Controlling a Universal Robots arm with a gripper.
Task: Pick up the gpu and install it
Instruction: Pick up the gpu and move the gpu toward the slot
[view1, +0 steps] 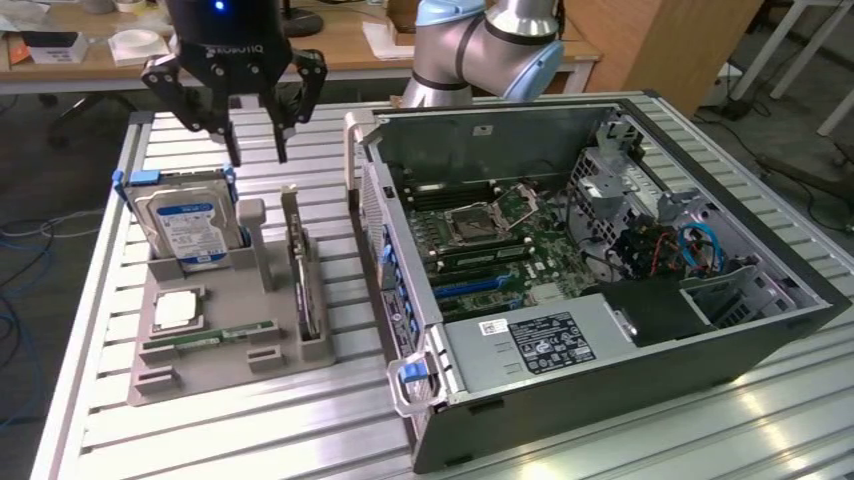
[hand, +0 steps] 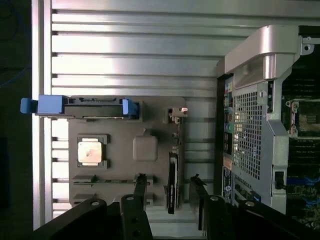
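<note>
gripper (view1: 258, 157): fingers (view1: 283, 135) wide apart, nothing in them; it hangs high over the far end of the gray tray (view1: 200, 385).
gpu (view1: 304, 290): thin dark card, stands on its edge in a slot on the tray side next to the PC case (view1: 694, 330). Not in the PC yet.
way from gripper: we see the gpu down below it & a bit to the exterior view's right.
long axis: runs along the case wall, near to far. In the wrist view the card lines up w/ the gap betw. the fingers, thin side across the gap.
arm: just one, so no choice to make.
hard drive (view1: 194, 225): upright, beside the gpu; blue-white label, words too small for us.
writing: looks like "ROBOTIQ", right way up on the gripper body. The power box sticker (view1: 550, 343) has text we can't read.
</note>
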